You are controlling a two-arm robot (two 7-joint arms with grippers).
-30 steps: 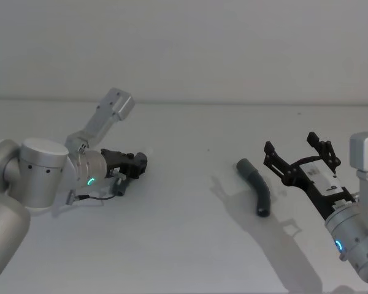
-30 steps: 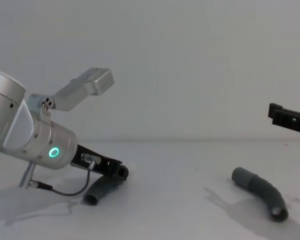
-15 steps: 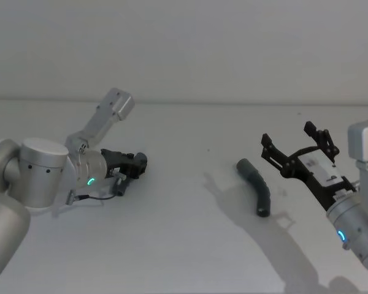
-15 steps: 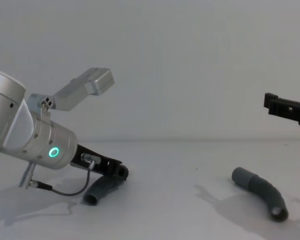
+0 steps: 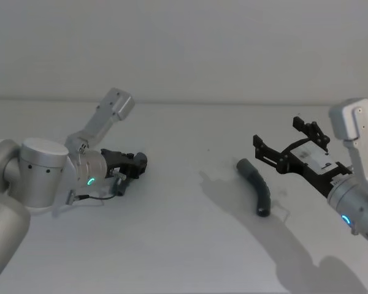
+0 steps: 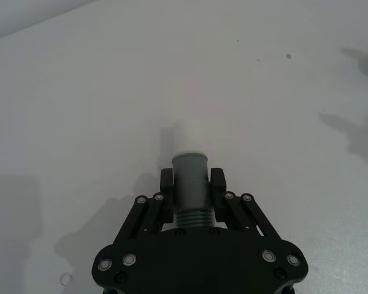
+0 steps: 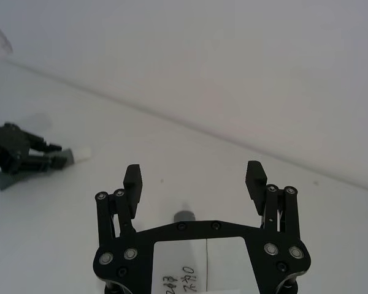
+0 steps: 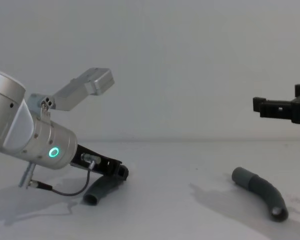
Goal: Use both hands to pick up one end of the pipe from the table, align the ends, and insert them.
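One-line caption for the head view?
Left gripper shut on the shorter pipe piece; right gripper open, raised near the longer piece.

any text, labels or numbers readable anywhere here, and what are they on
White label on the right gripper: handwriting, turned sideways and cut off at the edge; maybe "207", the rest unreadable.
Left gripper, shorter pipe piece, longer pipe piece, table: no text seen.

Short pipe piece [image 6: 190, 184]: ribbed rear hidden under left gripper [image 6: 192, 179]. Right gripper [image 8: 281, 104]: cut at chest view's right edge. Longer piece [image 7: 184, 215]: mostly behind that gripper's frame, right wrist view.
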